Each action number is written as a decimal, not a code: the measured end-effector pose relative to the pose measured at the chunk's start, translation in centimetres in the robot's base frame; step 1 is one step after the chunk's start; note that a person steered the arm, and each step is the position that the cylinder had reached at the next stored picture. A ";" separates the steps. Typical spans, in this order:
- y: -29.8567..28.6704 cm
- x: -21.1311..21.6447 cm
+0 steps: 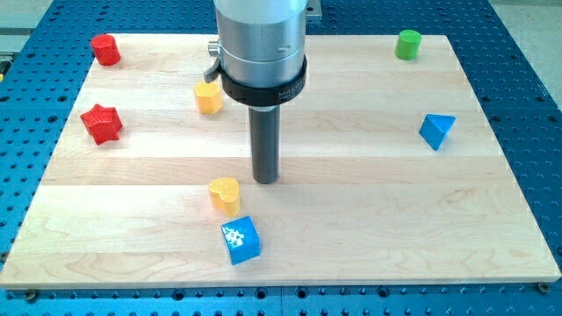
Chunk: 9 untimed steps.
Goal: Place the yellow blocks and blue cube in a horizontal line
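**Wooden board with blocks and rod**

Wooden board (369, 219) on blue perforated table. My tip (266, 181), a bare rod holding nothing, stands just right of the yellow heart block (225, 194); blue cube (241, 240) below it; yellow block (208, 97) near the top.

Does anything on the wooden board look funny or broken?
Nothing looks broken or spilled. The blue cube sits turned askew near the view's bottom, with white speckles on its top face. My tip stands just right of a yellow block, not touching it.
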<state>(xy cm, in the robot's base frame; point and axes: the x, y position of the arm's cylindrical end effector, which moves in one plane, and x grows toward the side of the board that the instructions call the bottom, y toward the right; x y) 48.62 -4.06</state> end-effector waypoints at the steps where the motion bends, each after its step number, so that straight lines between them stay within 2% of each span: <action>1: -7.9 1.4; 2: -5.3 3.2; 3: 3.3 3.7; 4: 2.0 3.3; 5: 1.6 5.1; 6: 7.0 7.5; 7: 15.6 7.4; 8: 20.3 7.6; 9: 19.9 7.0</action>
<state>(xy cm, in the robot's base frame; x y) 55.58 15.83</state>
